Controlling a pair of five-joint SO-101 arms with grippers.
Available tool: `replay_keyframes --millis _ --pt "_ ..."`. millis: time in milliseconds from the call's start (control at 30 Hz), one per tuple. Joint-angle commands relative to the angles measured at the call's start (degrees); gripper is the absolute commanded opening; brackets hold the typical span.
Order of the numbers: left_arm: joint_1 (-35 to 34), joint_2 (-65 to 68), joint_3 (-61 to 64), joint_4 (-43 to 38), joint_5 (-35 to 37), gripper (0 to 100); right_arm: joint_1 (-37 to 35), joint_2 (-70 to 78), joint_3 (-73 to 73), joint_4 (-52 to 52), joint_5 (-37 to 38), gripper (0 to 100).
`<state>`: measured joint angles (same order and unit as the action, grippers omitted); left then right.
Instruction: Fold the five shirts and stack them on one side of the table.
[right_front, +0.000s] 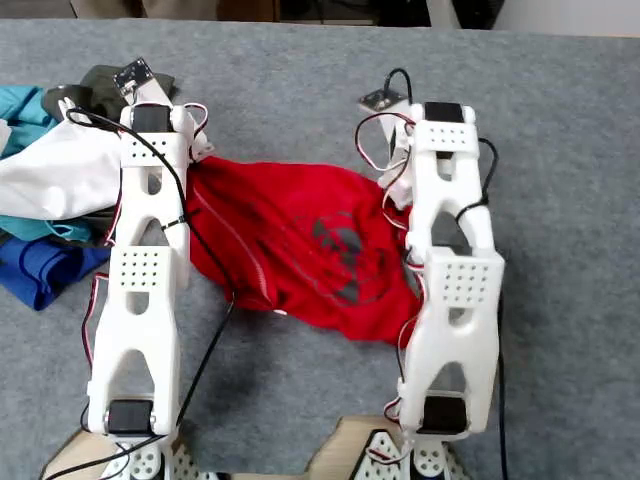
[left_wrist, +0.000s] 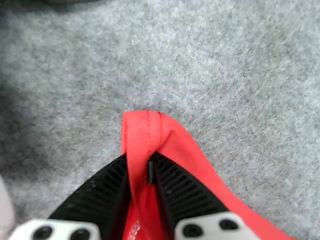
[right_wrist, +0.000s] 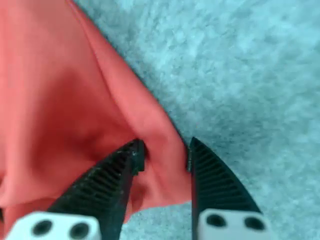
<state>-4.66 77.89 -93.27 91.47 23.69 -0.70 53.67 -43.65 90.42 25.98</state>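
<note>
High view: shirt pile (right_front: 52, 185) beside red shirt (right_front: 290, 245)

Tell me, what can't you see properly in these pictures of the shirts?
High view: the two arms cover both side edges of the red shirt; its dark print is too crumpled to make out.
High view: the pile of shirts runs off the picture edge and overlaps, so I can't count them.
Left wrist view: the left gripper pinches a red hem; the cloth between its fingers is covered.
</note>
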Motion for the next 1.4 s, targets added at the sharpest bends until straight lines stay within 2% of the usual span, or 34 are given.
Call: replay_keyframes --millis 0,33,200,367,567,800,1067,1133,1367 --pt "0.09 -1.1 -2.64 -0.44 -0.44 2 -0.4 4.18 -12.53 5.63 -0.7 3.4" --pt "0.09 -1.1 -2.64 -0.44 -0.44 2 -0.4 5.32 -15.6 6.95 -0.7 0.2" --pt "0.09 -1.1 -2.64 -0.44 -0.44 2 -0.22 8.13 -29.23 11.69 -1.32 0.3" --pt "0.09 -1.1 -2.64 -0.44 -0.44 2 1.36 8.04 -40.66 11.69 -5.54 0.3" --pt "0.18 -1.1 -2.64 -0.53 -0.44 2 3.65 10.15 -52.35 7.82 -5.45 0.4" --pt "0.18 -1.1 -2.64 -0.7 -0.44 2 3.47 22.29 -52.18 3.69 4.4 1.2" --pt "0.18 -1.1 -2.64 -0.79 -0.44 2 3.65 13.58 -52.0 11.87 4.84 26.9" --pt "0.18 -1.1 -2.64 -0.79 -0.44 2 3.82 10.86 -51.56 11.96 4.84 30.6" --pt "0.09 -1.1 -2.64 -0.79 -0.44 2 -0.57 5.67 -45.49 12.04 3.52 23.1"
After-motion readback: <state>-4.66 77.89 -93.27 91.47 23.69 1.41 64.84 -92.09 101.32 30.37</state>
